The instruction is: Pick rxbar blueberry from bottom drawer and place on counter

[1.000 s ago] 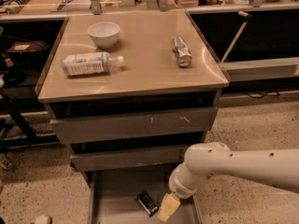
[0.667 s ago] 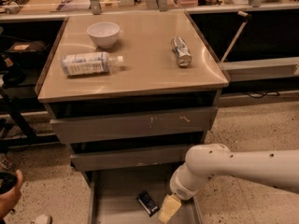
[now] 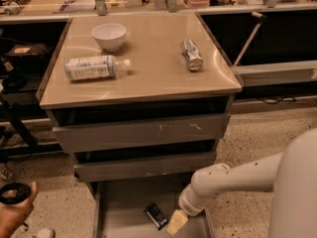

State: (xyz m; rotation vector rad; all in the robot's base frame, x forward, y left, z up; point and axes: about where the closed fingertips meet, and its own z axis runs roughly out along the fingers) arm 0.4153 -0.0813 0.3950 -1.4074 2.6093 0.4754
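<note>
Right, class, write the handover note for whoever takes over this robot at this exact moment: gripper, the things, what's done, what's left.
Gripper: low inside the open bottom drawer, just right of the snack bar.
Snack bar: flat on the drawer floor, not lifted.
Counter: holds a bowl, a bottle and a can, the last two on their sides.
Done: drawer open.
Left: grasp the bar, lift it, set it on the counter.

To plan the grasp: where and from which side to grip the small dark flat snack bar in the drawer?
Probably from above, across its narrow width: the dark rxbar blueberry lies flat on the grey metal bottom drawer floor. The gripper hangs beside it.
</note>
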